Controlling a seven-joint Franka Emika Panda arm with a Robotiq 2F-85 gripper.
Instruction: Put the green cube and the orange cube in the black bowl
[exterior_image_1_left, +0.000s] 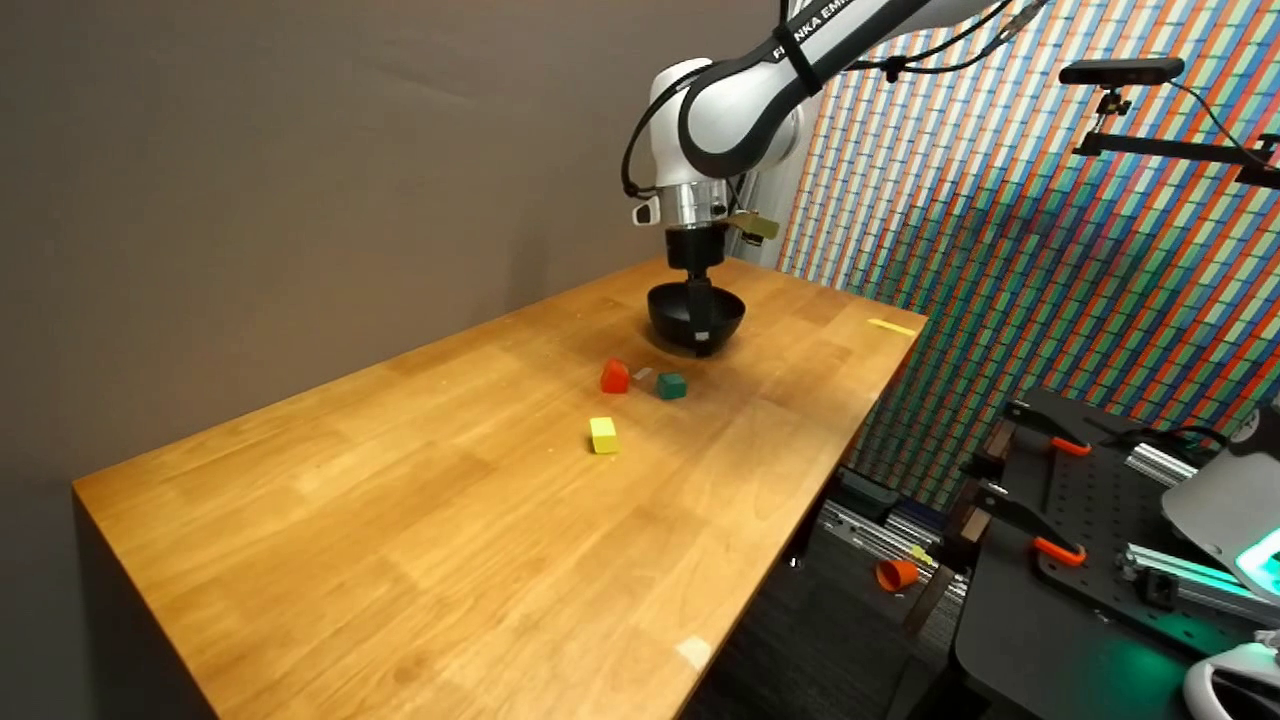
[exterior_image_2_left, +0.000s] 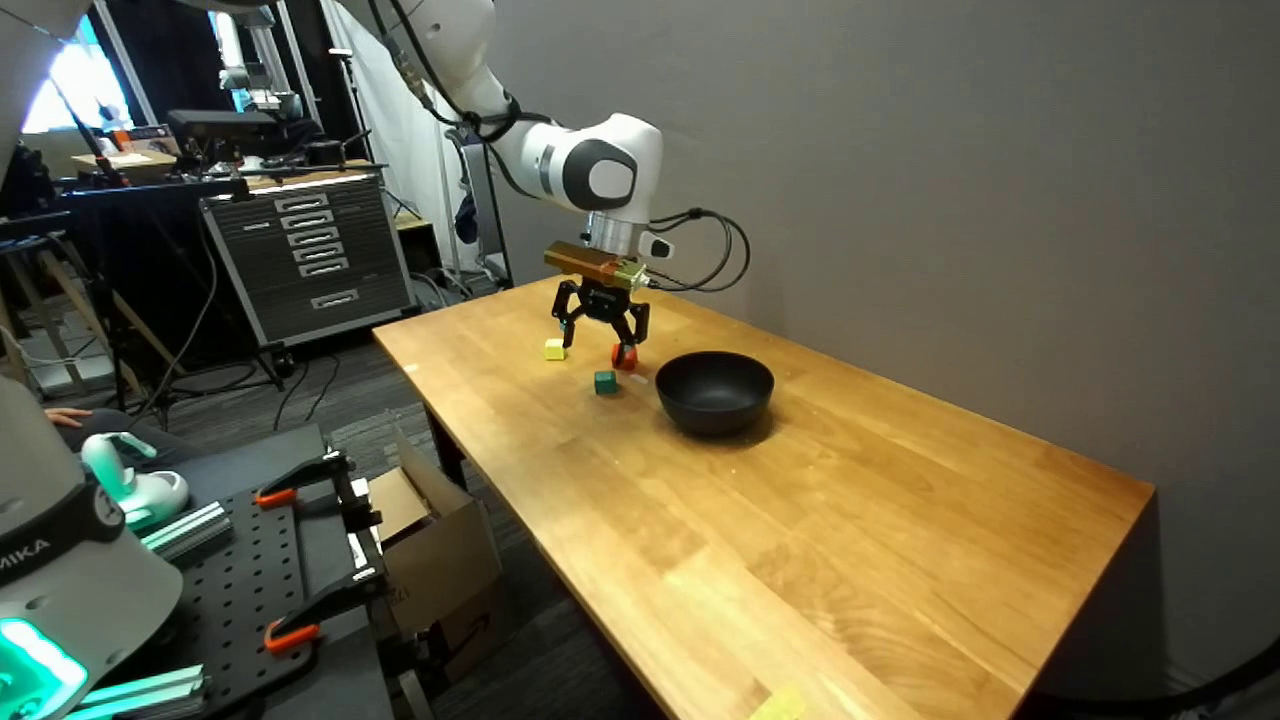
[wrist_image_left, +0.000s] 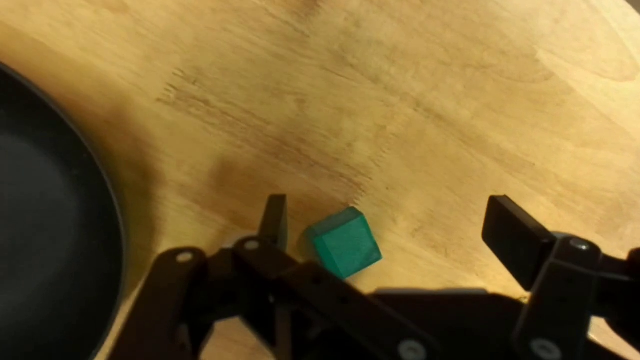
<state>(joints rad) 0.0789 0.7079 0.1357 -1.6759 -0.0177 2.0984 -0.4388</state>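
The small green cube rests on the wooden table, and it also shows in an exterior view. In the wrist view the green cube appears between my fingers, close to the left finger. My gripper is open and empty above the table; it also shows in both exterior views. The orange cube lies near the green one; a finger partly covers it in an exterior view, and it is out of the wrist view. The black bowl stands close by, at the wrist view's left edge.
A yellow cube lies on the table near the other cubes; it also shows in an exterior view. A grey wall runs along the table's long side. A black side bench with clamps stands beside the table.
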